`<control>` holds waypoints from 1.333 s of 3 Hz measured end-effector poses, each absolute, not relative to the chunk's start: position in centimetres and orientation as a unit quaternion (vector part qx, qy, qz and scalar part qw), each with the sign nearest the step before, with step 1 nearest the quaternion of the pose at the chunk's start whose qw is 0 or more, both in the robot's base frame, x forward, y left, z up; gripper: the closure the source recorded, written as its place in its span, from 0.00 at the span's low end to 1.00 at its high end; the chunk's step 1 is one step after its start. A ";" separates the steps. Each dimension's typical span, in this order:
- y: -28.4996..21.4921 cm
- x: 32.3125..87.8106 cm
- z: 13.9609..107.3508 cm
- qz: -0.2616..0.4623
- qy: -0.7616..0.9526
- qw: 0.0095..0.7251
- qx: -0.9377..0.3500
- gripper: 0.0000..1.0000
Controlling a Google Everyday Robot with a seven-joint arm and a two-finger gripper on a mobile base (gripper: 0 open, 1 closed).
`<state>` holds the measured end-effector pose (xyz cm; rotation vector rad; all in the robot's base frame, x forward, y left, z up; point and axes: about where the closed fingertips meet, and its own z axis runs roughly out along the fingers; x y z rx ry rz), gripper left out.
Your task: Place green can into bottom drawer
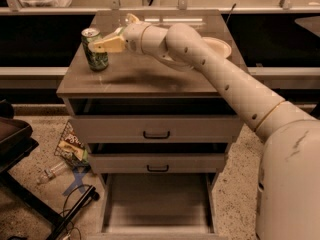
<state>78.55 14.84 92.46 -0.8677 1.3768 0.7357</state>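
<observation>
The green can (95, 51) stands upright at the left of the cabinet top (150, 76). It has a silver top and white marks on its side. My gripper (109, 34) reaches in from the right at the can's height. It is open, and the near finger (107, 45) reaches across in front of the can's upper part. The can still rests on the top. The bottom drawer (157, 206) is pulled out at the foot of the cabinet. Its flat grey floor is bare.
A white bowl stands on the cabinet top behind my arm. Two shut drawer fronts with black handles (156, 134) sit above the open drawer. A snack bag (71, 145), a plastic bottle (49, 174) and cables lie on the floor at left, near a black chair (12, 144).
</observation>
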 end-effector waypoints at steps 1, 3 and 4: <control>17.8 76.4 92.5 0.353 0.581 0.622 -0.388 0.00; 22.9 76.1 90.8 0.372 0.584 0.593 -0.410 0.14; 23.5 78.3 87.3 0.354 0.618 0.566 -0.415 0.45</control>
